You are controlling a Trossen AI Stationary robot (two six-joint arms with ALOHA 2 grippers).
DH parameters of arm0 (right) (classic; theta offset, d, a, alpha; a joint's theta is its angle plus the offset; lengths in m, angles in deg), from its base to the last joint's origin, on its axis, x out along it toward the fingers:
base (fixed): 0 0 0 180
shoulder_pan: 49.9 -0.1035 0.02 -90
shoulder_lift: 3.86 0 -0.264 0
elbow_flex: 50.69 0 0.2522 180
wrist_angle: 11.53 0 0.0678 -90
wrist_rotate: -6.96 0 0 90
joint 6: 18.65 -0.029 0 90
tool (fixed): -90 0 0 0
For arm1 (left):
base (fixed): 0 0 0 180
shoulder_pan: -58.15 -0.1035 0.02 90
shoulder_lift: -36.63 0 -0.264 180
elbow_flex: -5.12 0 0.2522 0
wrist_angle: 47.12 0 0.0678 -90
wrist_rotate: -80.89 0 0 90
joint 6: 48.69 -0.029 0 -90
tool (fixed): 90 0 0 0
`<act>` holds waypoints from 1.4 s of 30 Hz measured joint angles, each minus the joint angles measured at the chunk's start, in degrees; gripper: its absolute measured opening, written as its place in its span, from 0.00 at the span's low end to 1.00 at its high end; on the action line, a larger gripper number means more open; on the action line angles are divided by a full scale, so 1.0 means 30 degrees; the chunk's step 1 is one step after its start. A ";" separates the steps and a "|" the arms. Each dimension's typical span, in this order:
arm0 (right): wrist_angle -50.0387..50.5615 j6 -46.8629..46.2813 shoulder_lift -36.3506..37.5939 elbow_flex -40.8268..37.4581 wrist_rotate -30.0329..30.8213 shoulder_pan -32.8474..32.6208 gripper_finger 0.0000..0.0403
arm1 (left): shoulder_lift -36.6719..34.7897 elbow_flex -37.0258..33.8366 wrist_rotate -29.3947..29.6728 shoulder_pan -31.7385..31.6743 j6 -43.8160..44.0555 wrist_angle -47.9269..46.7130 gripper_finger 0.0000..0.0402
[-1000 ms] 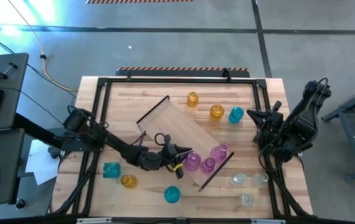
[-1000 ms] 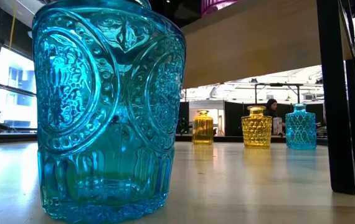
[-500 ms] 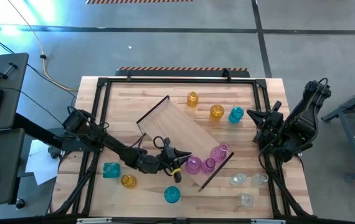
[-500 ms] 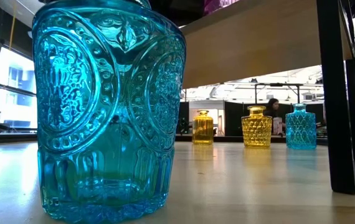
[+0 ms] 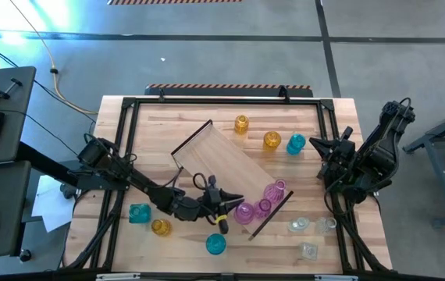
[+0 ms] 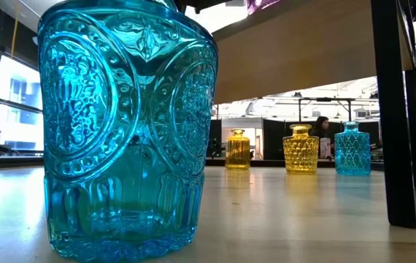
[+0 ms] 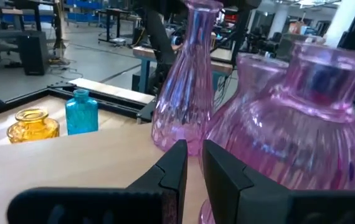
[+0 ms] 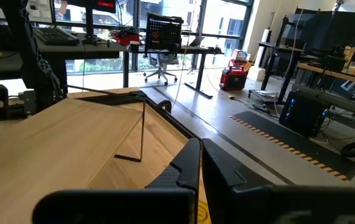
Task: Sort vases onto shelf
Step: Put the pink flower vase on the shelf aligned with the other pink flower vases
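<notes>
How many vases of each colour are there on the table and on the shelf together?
Pink vases: 3
Yellow vases: 3
Blue vases: 3
Clear vases: 3
Total: 12

Three pink vases [image 5: 261,204] upright on shelf [image 5: 222,152] lying diagonal; amber, teal, clear vases scattered around it.
</notes>
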 joint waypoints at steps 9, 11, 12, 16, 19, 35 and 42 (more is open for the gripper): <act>0.0007 -0.0007 -0.0003 0.0000 0.0000 0.0000 0.00 | 0.0051 0.0000 0.0016 -0.0603 0.1148 -0.0425 0.11; 0.0007 -0.0007 -0.0007 0.0000 0.0000 0.0000 0.00 | 0.0273 0.0000 0.0054 -0.0700 0.1187 -0.0249 0.11; 0.0007 -0.0004 -0.0004 0.0000 0.0000 0.0000 0.00 | 0.0383 0.0000 0.0078 -0.0701 0.1270 -0.0329 0.11; 0.0018 0.0000 0.0000 0.0000 0.0000 0.0000 0.00 | 0.0770 0.0043 0.0283 -0.0692 0.1798 -0.0227 0.11; 0.0053 0.0000 -0.0007 0.0000 0.0007 0.0003 0.00 | 0.1032 0.0340 0.0715 -0.0692 0.1760 -0.0382 0.11; 0.0094 0.0000 0.0000 0.0000 -0.0106 0.0000 0.00 | 0.3024 0.2705 0.0441 -0.0823 0.1202 -0.0555 0.11; 0.0159 0.0000 0.0000 0.0000 -0.0152 0.0000 0.00 | 0.3024 0.2718 0.0446 -0.0834 0.1715 -0.0482 0.11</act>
